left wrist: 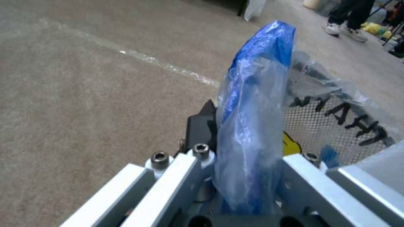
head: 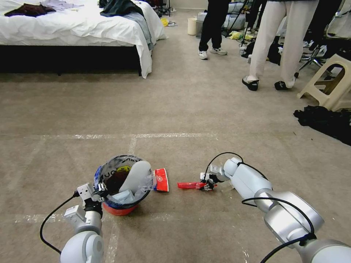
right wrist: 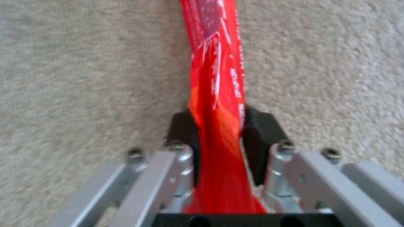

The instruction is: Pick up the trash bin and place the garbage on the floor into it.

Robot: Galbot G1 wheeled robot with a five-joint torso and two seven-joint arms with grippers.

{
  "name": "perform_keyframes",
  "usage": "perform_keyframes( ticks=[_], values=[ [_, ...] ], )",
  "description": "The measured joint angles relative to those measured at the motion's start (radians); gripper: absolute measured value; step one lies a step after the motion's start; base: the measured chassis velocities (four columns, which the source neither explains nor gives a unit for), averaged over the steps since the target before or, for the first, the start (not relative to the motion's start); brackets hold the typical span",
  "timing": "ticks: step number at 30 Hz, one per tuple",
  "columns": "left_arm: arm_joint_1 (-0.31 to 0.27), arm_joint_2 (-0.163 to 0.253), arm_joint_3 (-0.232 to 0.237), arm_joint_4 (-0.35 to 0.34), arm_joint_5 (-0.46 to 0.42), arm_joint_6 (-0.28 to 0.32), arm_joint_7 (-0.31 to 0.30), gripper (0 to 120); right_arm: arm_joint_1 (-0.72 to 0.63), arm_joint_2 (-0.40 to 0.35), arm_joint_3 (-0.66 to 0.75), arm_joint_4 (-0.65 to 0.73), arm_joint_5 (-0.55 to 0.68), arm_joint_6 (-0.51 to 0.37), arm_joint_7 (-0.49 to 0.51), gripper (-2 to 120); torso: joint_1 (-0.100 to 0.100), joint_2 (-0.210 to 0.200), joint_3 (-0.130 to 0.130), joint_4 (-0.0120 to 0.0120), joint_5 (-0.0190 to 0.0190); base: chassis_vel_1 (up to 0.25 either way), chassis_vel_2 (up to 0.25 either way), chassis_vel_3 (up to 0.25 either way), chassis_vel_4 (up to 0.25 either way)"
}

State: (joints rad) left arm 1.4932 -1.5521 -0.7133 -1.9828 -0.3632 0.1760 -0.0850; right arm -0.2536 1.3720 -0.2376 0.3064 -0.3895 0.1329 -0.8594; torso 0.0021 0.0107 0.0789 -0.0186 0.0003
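While the left gripper (head: pixel 99 190) pinches the rim of the one red trash bin (head: pixel 122 184), the right gripper (head: pixel 207 185) is closing on one long red wrapper (head: pixel 190 185) low over the carpet (head: pixel 175 109). One more red-and-white wrapper (head: pixel 162 179) rests against the bin's side.

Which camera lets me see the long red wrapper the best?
The right wrist view: the red wrapper runs up its middle, between the right tool's closing fingers, print visible. The head view shows it small and thin, near the carpet. The left wrist view looks at the trash bin instead.
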Motion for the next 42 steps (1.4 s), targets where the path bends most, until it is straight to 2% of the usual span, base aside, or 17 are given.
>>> perform_keyframes(
  ticks=[4,9,15,27,29,33,37,38,39,42],
  values=[
    [0.000,0.002,0.000,0.000,-0.001,0.000,0.000,4,0.000,0.002,0.000,0.000,-0.001,-0.003,0.004,16,0.000,0.000,0.000,0.0002,-0.0007,0.000,0.000,0.000,0.000],
    [0.000,0.001,0.005,-0.001,0.002,0.000,-0.001,4,-0.009,-0.002,0.012,0.009,-0.001,-0.007,0.024,1,0.000,0.000,0.000,0.0007,0.0000,0.000,0.000,0.000,0.000],
    [-0.001,0.001,0.009,-0.003,0.010,0.000,-0.004,4,-0.028,-0.018,0.023,0.038,0.030,-0.008,0.030,0,0.000,0.000,0.000,0.0005,0.0000,0.000,0.000,0.000,0.000],
    [-0.002,0.021,0.027,-0.018,0.003,0.014,-0.014,4,-0.095,-0.096,0.104,0.217,0.210,-0.003,0.006,0,0.000,0.000,0.000,0.0006,-0.0005,0.000,0.000,0.000,0.000],
    [0.002,0.031,0.029,-0.035,-0.041,0.027,-0.021,4,-0.117,-0.121,0.147,0.254,0.299,0.017,0.005,0,0.000,0.000,0.000,0.0005,-0.0003,0.000,0.000,0.000,0.000],
    [0.003,0.039,0.029,-0.050,-0.079,0.039,-0.030,4,-0.135,-0.141,0.173,0.289,0.352,0.030,0.015,0,0.000,0.000,0.000,0.0006,-0.0003,0.000,0.000,0.000,0.000],
    [0.006,0.064,0.028,-0.078,-0.143,0.065,-0.062,4,-0.198,-0.200,0.212,0.412,0.522,0.050,0.091,0,0.000,0.000,0.000,0.0002,-0.0003,0.000,0.000,0.000,0.000],
    [0.006,0.064,0.028,-0.078,-0.143,0.065,-0.062,4,-0.198,-0.200,0.212,0.412,0.522,0.050,0.091,0,0.000,0.000,0.000,0.0002,-0.0003,0.000,0.000,0.000,0.000],
    [0.008,0.074,0.028,-0.090,-0.163,0.075,-0.072,4,-0.227,-0.218,0.225,0.471,0.610,0.065,0.124,0,0.000,0.000,0.000,0.0002,-0.0001,0.000,0.000,0.000,0.000],
    [0.012,0.081,0.030,-0.099,-0.176,0.083,-0.080,4,-0.253,-0.234,0.240,0.541,0.675,0.074,0.158,0,0.000,0.000,0.000,0.0003,0.0000,0.000,0.000,0.000,0.000]
  ],
)
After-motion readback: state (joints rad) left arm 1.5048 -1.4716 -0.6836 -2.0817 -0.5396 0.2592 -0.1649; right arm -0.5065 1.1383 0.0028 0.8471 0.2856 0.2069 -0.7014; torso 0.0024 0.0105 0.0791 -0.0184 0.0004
